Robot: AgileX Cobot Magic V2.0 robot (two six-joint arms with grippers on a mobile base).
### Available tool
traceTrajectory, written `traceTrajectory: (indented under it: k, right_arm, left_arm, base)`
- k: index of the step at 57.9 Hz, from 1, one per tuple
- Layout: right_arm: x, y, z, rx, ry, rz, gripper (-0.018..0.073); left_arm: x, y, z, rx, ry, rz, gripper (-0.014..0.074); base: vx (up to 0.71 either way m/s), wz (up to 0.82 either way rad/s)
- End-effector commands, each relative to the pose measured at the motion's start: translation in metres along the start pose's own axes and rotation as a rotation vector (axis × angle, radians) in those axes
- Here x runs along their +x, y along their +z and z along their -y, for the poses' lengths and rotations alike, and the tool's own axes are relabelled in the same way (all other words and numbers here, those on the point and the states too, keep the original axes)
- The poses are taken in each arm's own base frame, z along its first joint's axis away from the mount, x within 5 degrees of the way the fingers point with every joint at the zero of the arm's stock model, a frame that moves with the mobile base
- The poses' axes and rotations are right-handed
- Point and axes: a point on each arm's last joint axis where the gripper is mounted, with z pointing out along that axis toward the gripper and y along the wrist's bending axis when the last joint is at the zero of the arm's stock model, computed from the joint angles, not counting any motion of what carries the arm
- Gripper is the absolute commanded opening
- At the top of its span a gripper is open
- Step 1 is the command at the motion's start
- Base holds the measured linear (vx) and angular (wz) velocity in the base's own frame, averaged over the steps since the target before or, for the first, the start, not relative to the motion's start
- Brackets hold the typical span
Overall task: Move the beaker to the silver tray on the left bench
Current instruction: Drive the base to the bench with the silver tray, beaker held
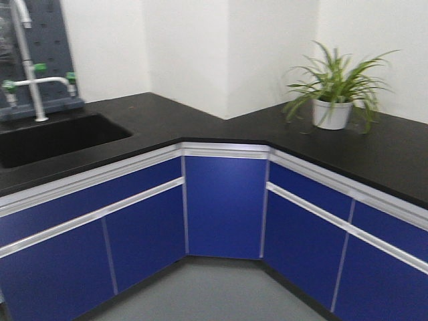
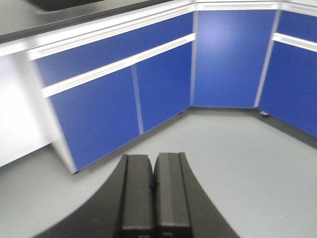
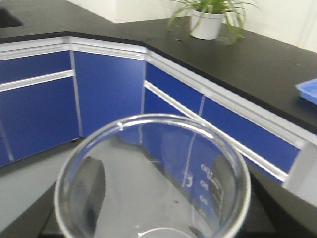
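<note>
Filling the lower middle of the right wrist view, the beaker (image 3: 152, 188) is seen from above its round rim, clear and with nothing inside, with white printed marks down its right wall. It hangs over the grey floor (image 3: 25, 178), apart from either bench, gripped by the right claw (image 3: 173, 208). That claw is closed on the glass, and one dark finger (image 3: 91, 191) shows through the wall at the lower left. Behind the beaker, blue cabinet doors (image 3: 106, 89) with white trim run across the frame under a black top. In the upper middle a green plant (image 3: 208, 7) stands in a white pot (image 3: 205, 25) on the other bench (image 3: 257, 54), and a corner of a blue tray (image 3: 308, 90) lies at the right edge. In the front view the left bench (image 1: 154, 110) takes up the left half, with a sunken sink (image 1: 53, 137) and a white tap (image 1: 37, 83) in front of a grey pegboard (image 1: 43, 40) at the upper left. It meets the other bench at the corner in the middle. In the left wrist view the left claw (image 2: 154, 159) sits at the lower middle, its two dark fingers pressed together with nothing between them, above the floor and facing the cabinet doors.
</note>
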Motion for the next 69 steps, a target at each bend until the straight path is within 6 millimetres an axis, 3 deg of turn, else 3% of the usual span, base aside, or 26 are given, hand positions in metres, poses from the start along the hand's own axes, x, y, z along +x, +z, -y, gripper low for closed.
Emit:
traceTrajectory:
  k: [1,35,69]
  right_arm:
    - [-0.0145,-0.0024,-0.0009,-0.018,-0.036,0.089,-0.0003]
    - [-0.0145,-0.0024,-0.0009,-0.018,-0.036,0.089,-0.0003]
    - [-0.0144,-0.0024,-0.0008,-0.017,-0.036,0.089,-0.0003]
  left_arm:
    - [0.0008,0.0018,0.0005,0.005,-0.005,0.066,0.0002]
    - [0.0008,0.0018,0.0005,0.005,-0.005,0.066,0.0002]
    - [0.0008,0.0018,0.0005,0.005,-0.005,0.066,0.0002]
  base:
    - [-0.27,0.49]
    - [-0.15,0.59]
    - [0.12,0.68]
